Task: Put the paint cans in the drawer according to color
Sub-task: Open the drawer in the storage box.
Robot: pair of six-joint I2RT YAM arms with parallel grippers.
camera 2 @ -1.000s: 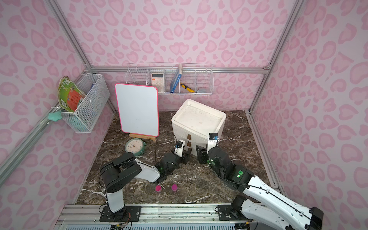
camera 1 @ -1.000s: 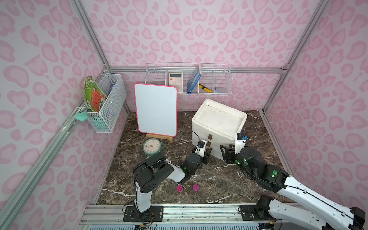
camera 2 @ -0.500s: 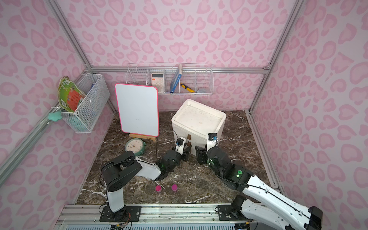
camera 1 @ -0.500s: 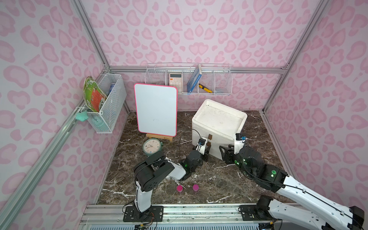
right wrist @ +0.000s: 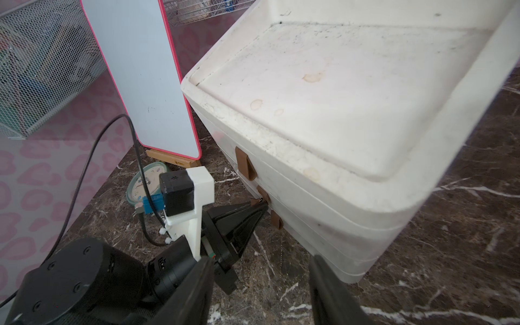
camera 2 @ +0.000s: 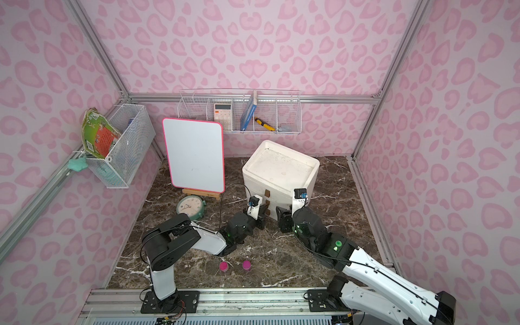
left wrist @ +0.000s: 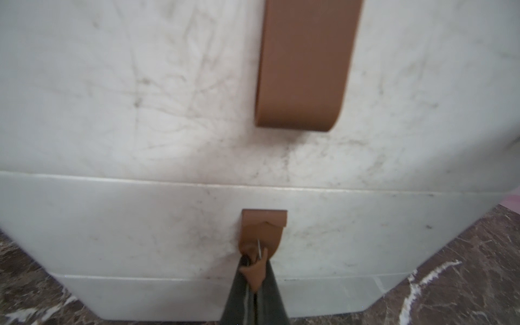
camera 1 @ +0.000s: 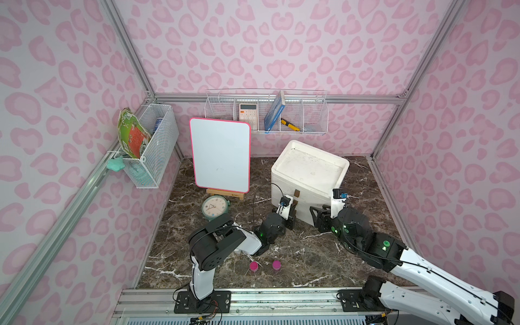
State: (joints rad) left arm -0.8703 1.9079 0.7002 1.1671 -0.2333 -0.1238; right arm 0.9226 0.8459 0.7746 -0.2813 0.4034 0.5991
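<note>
The left gripper (left wrist: 254, 268) is clamped shut on the brown tab (left wrist: 264, 233) of the middle drawer (left wrist: 140, 225) in the white drawer chest (camera 1: 309, 204), which stands toward the back right of the counter (camera 1: 323, 259). The pinched end of the tab shows between the two black fingers, while the larger tab of the top drawer (left wrist: 304, 64) hangs free above it. The tab lies straight ahead of this gripper. The gripper's long axis points nearly square into the drawer front, so the pull probably has to run back along that axis, away from the chest and toward the counter's front edge. The chest sits turned, with its front angled toward the left arm, so a pull off that line could twist the tab or skew the drawer. All three drawers look closed. The right gripper (right wrist: 261, 259) hovers near the chest's front right corner with its jaws apart and nothing between them. Two paint cans stand upright near the counter's front edge, behind the left gripper. One pink can (camera 1: 253, 265) is close to the left arm's base and a second pink can (camera 1: 276, 264) is just beside it, not touching. Both are nearer the left arm than the right. No green or white cans are visible.
</note>
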